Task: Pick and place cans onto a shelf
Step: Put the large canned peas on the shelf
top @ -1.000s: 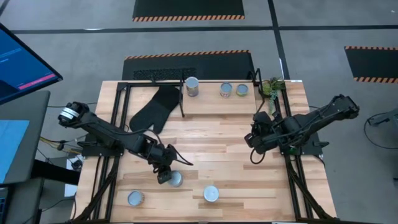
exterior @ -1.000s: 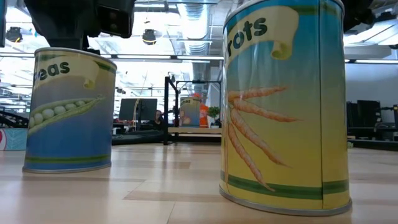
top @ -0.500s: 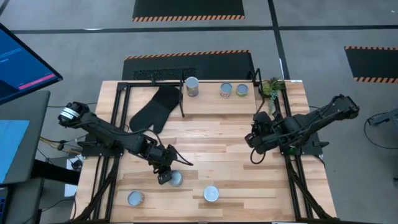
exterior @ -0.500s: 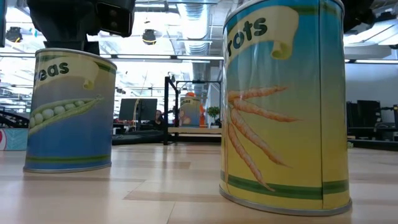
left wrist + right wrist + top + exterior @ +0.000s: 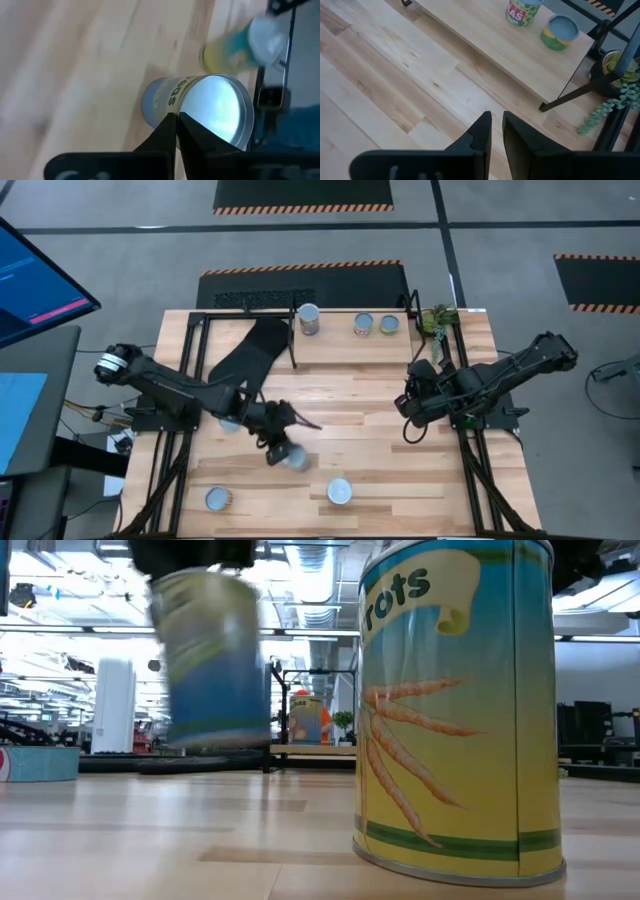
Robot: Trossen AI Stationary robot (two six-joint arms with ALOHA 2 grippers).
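My left gripper (image 5: 278, 447) is shut on a peas can (image 5: 294, 458) over the table's near middle. In the low view this can (image 5: 210, 655) hangs blurred and tilted above the wood. Its silvery top (image 5: 216, 107) shows right of centre in the left wrist view. A carrots can (image 5: 340, 491) stands on its base near the front edge, and another can (image 5: 219, 499) stands at the front left. Three cans (image 5: 309, 318) (image 5: 363, 325) (image 5: 389, 325) stand on the shelf (image 5: 340, 347) at the back. My right gripper (image 5: 408, 410) waits at the right, slightly open (image 5: 497, 120), nothing between its fingers. My left gripper pinches the peas can's top rim (image 5: 176, 111) between its two fingertips, one on the lid side and one on the outer wall. The fingers come from above, slanting. The can hangs below them, tilted, its base clear of the table.
A black oven mitt (image 5: 245, 358) lies at the shelf's left end, partly under it. A small green plant (image 5: 437, 320) stands at the back right corner. Bare planks lie between the shelf and the front cans.
My left gripper has shut on the peas can's rim, then risen and gone a little toward the table's right edge. The can, which stood on the table, is now lifted clear and tipped. The carrots can has stayed in place.
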